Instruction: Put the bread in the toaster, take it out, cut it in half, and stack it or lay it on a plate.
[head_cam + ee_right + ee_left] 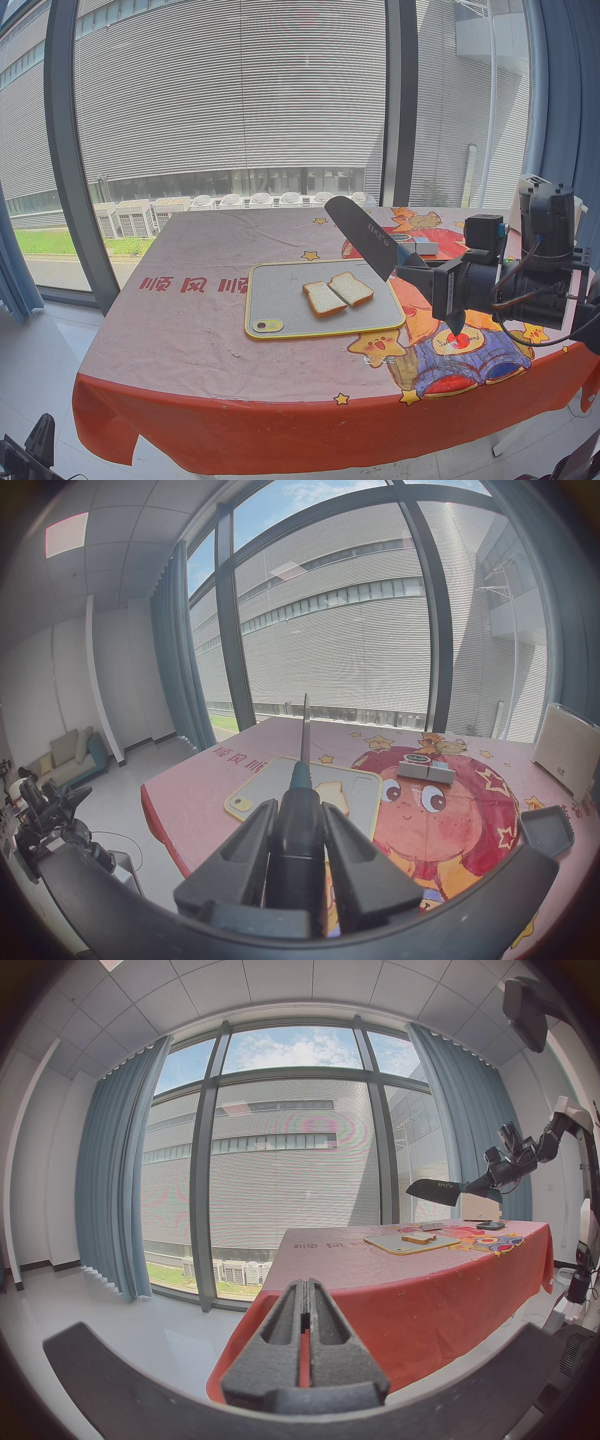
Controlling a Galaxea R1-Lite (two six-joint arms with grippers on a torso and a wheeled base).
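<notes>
Cutting looks done: two tan bread halves (337,294) lie side by side on the grey, yellow-rimmed cutting board (281,306), mid tabletop (206,356). Right fingers (250,849) clamp the black-bladed knife (362,234), raised right of the board. Left fingers (281,1335) are pressed together, empty. Next, I judge: set the knife down, then plate the halves.

We see only a corner of the toaster (528,182) behind the right arm (537,281); the right gripper (409,265) covers the handle of the knife (362,234).

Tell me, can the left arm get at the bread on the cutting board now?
Probably yes. The left gripper is shut and off the table's front corner, but nothing stands between it and the bread halves on the cutting board; the right gripper holds the knife raised clear.
</notes>
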